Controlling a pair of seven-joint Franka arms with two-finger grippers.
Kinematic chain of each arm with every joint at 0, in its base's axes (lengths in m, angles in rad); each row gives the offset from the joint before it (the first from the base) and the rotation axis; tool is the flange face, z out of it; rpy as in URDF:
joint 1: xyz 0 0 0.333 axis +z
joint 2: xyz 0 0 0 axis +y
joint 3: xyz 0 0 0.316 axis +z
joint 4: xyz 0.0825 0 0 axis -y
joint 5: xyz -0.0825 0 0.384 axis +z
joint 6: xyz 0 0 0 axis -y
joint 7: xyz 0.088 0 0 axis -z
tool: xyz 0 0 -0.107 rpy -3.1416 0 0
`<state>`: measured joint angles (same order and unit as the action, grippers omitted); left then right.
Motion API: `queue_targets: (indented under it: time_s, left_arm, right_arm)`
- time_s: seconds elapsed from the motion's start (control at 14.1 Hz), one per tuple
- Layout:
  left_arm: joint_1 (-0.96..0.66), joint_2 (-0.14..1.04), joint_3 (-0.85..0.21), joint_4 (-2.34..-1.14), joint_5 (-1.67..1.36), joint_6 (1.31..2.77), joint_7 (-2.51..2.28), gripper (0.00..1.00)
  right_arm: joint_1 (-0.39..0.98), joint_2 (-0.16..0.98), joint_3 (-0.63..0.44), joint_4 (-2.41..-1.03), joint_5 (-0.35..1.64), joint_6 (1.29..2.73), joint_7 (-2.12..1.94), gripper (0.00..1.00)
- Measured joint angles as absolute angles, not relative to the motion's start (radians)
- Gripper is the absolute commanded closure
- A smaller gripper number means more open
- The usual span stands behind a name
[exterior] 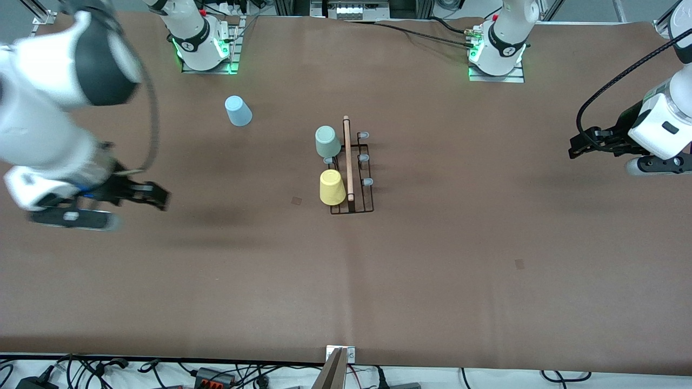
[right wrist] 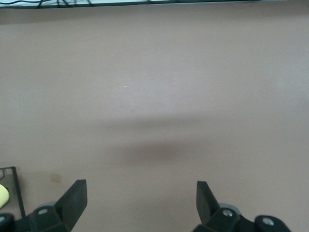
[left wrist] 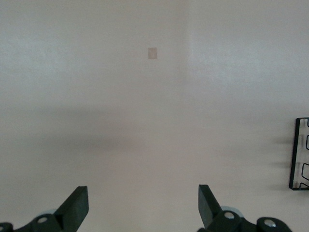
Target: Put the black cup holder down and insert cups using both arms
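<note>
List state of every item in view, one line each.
black cup holder: upright mid-table
mint cup: inverted on a holder prong
yellow cup: inverted on a holder prong
blue cup: inverted on table, off holder
left gripper: open, empty
right gripper: open, empty
</note>
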<state>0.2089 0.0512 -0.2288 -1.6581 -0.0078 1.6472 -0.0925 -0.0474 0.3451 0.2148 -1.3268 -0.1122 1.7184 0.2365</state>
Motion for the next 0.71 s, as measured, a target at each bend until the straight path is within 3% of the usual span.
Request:
queue_targets:
  time_s: [0.28,0.71]
  left_arm:
    - [0.209,0.051,-0.229,-1.658,-0.008,1.647,-0.092,0.00]
    - [0.209,0.051,-0.229,-1.657,-0.008,1.647,-0.092,0.00]
  right_arm:
    - [-0.049,0.279,0.028,-1.352,-0.043,1.644,0.054,0.00]
    - [-0.034,0.141,0.011,-1.516,-0.040,1.679,0.029,0.00]
